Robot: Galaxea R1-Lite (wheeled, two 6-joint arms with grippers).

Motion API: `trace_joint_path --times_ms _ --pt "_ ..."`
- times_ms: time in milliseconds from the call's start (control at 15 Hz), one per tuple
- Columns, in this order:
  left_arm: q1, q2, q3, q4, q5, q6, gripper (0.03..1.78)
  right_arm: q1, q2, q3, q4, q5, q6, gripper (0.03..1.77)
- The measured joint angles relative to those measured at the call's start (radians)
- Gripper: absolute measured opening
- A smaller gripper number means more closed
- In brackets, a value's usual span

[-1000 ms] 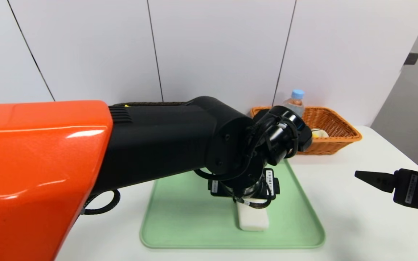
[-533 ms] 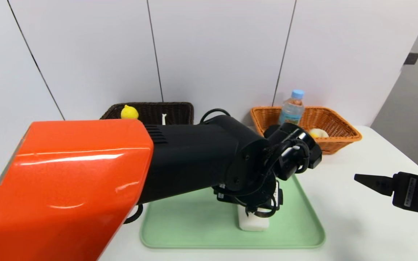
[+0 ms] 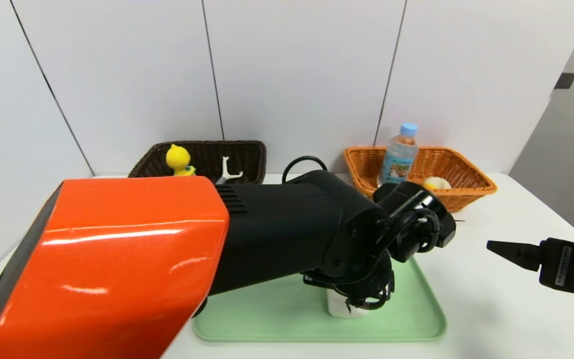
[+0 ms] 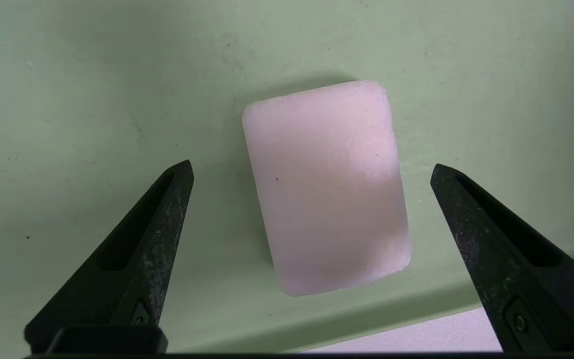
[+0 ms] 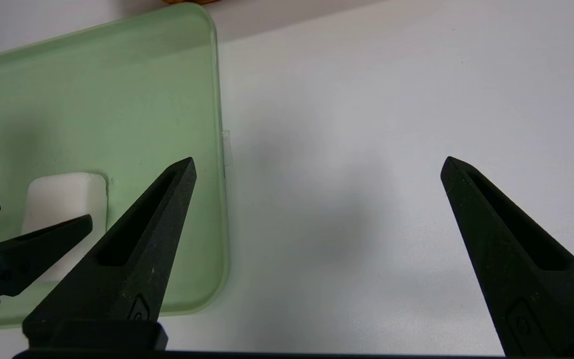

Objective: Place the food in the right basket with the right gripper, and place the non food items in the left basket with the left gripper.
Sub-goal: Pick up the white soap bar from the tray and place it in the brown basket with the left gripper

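Lower now, left pincer [image 4: 312, 167] gapes astride one white bar [image 4: 326, 187]; right pincer [image 5: 317, 164] apart; two baskets.

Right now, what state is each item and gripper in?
White bar: flat on green tray, ungripped.
Left gripper: open, straddling the bar.
Right gripper: open, empty, over table.
Water bottle: upright in orange basket.
Bun: in orange basket.
Duck toy, peeler: in dark basket.

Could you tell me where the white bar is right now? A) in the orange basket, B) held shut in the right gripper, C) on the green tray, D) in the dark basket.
C: the white bar lies flat on the green tray, between the open fingers of the left gripper, which do not touch it.
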Motion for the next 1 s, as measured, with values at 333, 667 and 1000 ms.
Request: trace_joint_path --times_ms 333,667,1000 --pt "-0.001 0.012 0.0 0.0 0.005 0.0 1.69 0.0 -0.002 0.0 0.0 0.0 0.0 1.7" --pt "-0.001 0.026 0.0 -0.001 0.005 -0.001 1.69 0.0 -0.002 0.001 0.0 0.0 0.0 1.7" --pt "-0.001 0.042 0.0 -0.001 0.04 0.015 1.69 0.0 -0.002 0.002 0.0 0.0 0.0 1.7"
